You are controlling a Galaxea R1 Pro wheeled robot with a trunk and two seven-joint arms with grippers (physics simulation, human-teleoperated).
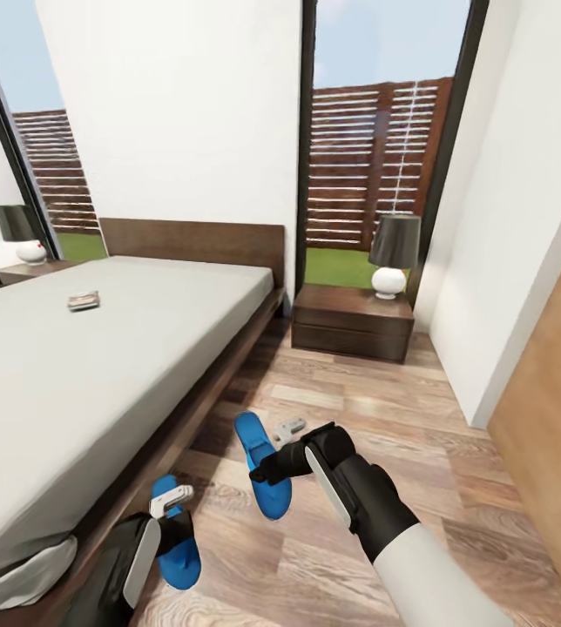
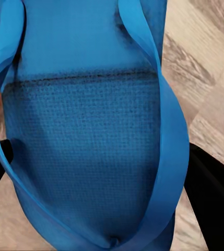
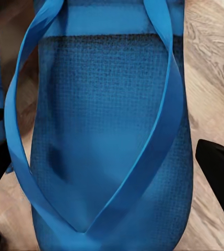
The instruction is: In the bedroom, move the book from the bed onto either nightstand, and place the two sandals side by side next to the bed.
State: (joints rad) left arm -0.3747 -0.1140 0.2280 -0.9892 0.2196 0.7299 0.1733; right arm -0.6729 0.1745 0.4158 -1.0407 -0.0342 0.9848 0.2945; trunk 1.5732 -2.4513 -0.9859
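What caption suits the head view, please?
Both grippers at blue sandals beside the bed; book on mattress.

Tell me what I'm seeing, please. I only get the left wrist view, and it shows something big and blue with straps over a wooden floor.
Observer: That's a blue sandal, held above the floor right beside the bed. The left gripper is holding it.
Operator: Is there a second one?
Observer: Yes, the other sandal is farther out above the floor, with the right gripper holding it.
Operator: Anything on the bed?
Observer: A small book lies on the mattress up near the headboard, far from both grippers.
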